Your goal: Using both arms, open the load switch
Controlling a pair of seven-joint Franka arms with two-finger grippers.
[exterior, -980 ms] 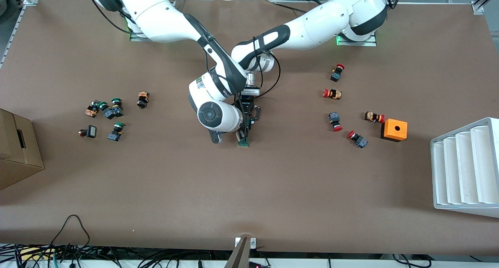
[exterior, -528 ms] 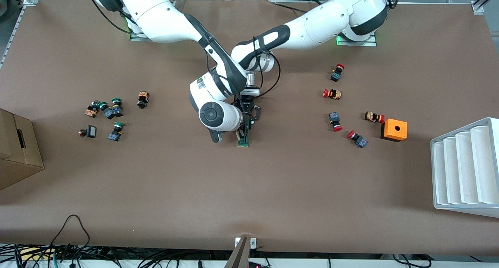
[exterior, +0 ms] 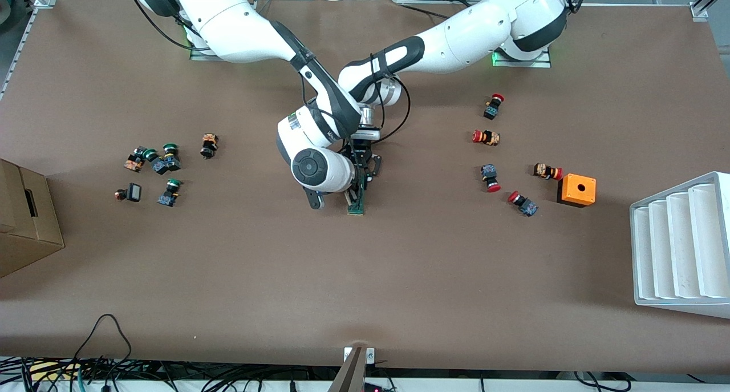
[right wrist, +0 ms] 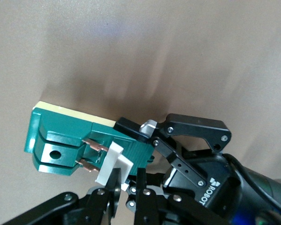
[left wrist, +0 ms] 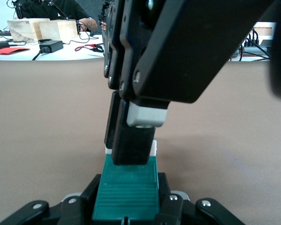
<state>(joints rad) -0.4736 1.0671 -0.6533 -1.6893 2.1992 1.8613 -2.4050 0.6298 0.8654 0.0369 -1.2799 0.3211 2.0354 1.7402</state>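
The slim dark-green plastic load switch point(right wrist: 75, 143) sits mid-table, clamped across its body between the left gripper point(right wrist: 152, 136) fingers, probably to steady it. The right gripper point(left wrist: 133, 140), directly over it, has pinched down on its white tab point(right wrist: 113, 163), seemingly ready to pull it open.

The load switch point(right wrist: 70, 145) is dark green with a cream edge strip, copper-coloured pins and a white tab point(right wrist: 113, 163). Both end effectors, left point(right wrist: 152, 138) and right point(left wrist: 136, 140), are black. The tabletop point(exterior: 399, 266) is plain brown. Near the orange cube point(exterior: 576, 190) lie red-capped push buttons point(exterior: 490, 178).
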